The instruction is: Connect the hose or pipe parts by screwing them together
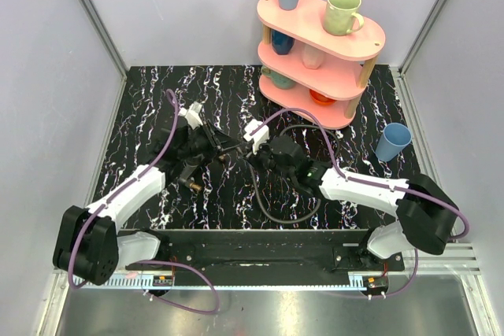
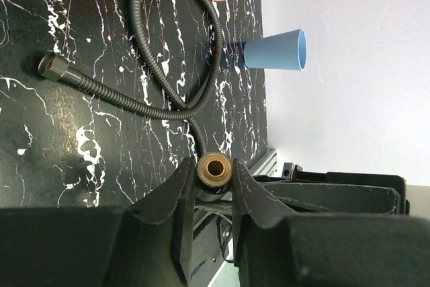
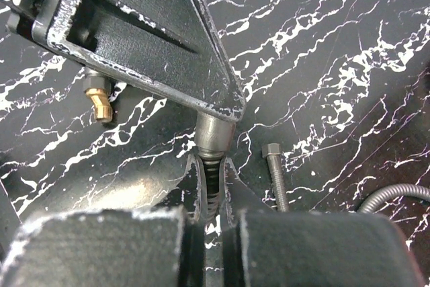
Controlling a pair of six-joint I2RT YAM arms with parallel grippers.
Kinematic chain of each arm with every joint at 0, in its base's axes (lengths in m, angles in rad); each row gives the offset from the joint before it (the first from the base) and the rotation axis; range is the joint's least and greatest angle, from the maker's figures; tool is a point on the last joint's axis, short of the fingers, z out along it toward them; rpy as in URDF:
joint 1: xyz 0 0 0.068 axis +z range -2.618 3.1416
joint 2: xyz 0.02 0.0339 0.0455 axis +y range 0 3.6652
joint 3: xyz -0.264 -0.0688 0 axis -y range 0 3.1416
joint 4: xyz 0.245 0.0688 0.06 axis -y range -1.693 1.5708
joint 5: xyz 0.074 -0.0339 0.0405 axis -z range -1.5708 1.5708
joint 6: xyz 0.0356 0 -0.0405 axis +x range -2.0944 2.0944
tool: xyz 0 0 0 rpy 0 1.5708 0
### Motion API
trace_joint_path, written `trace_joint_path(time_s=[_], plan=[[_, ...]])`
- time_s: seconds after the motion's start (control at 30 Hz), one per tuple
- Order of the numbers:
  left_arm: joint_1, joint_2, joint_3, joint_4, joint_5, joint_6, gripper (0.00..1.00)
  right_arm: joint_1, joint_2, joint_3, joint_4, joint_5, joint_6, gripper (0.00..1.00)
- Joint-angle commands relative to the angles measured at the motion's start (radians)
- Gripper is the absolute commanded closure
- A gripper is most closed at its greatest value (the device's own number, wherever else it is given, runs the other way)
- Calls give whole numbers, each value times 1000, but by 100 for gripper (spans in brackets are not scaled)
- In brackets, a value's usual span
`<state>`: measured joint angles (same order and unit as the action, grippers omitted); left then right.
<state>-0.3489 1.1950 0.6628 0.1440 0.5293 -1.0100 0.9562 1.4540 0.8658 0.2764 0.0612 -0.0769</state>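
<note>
Over the middle of the bench [image 1: 142, 116], the top view shows the left hand [image 1: 230, 152] and the right hand [image 1: 253, 161] brought nose to nose, evidently so that the two ends can be mated. The black corrugated hose [image 1: 272, 214] trails from the right hand in a slack loop toward the arm bases, which probably leaves it free to turn. The pink shelf [image 1: 315, 25] and a blue cup [image 1: 391, 142] stand well apart from the work.

From the left wrist, the fingers [image 2: 181, 193] are closed against both sides of a brass fitting [image 2: 215, 169]. Its open bore points outward, presented for the partner end.

From the right wrist, the right hand is clamped on the hose just behind its metal end collar [image 3: 213, 132]. The collar stands clear of the fingers and reaches up to the left hand's dark finger. Whether collar and fitting already touch is hidden. A loose brass barb [image 3: 101, 103] and a hex-nut hose end [image 3: 272, 151] lie nearby, unheld.
</note>
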Motion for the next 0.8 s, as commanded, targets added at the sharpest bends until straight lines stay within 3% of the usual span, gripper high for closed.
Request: trace_joint_path(time_s=[0.0, 0.2, 0.37, 0.53, 0.7, 0.73, 0.77], plan=[[1, -12, 110, -44, -51, 86, 100, 4, -55, -34, 21, 26, 2, 100], [7, -15, 156, -115, -98, 125, 100, 3, -84, -65, 23, 31, 6, 100], [7, -17, 143, -55, -80, 77, 100, 3, -86, -86, 30, 26, 9, 100], [8, -20, 166, -142, -152, 119, 100, -4, -96, -109, 47, 37, 23, 100], [4, -81, 83, -20, -108, -21, 100, -11, -118, -132, 110, 17, 61, 100], [-5, -86, 93, -24, -106, -21, 100, -11, -122, -137, 127, 9, 71, 99], [-13, -87, 104, -47, -114, -1, 100, -13, -124, -140, 159, 9, 71, 91]])
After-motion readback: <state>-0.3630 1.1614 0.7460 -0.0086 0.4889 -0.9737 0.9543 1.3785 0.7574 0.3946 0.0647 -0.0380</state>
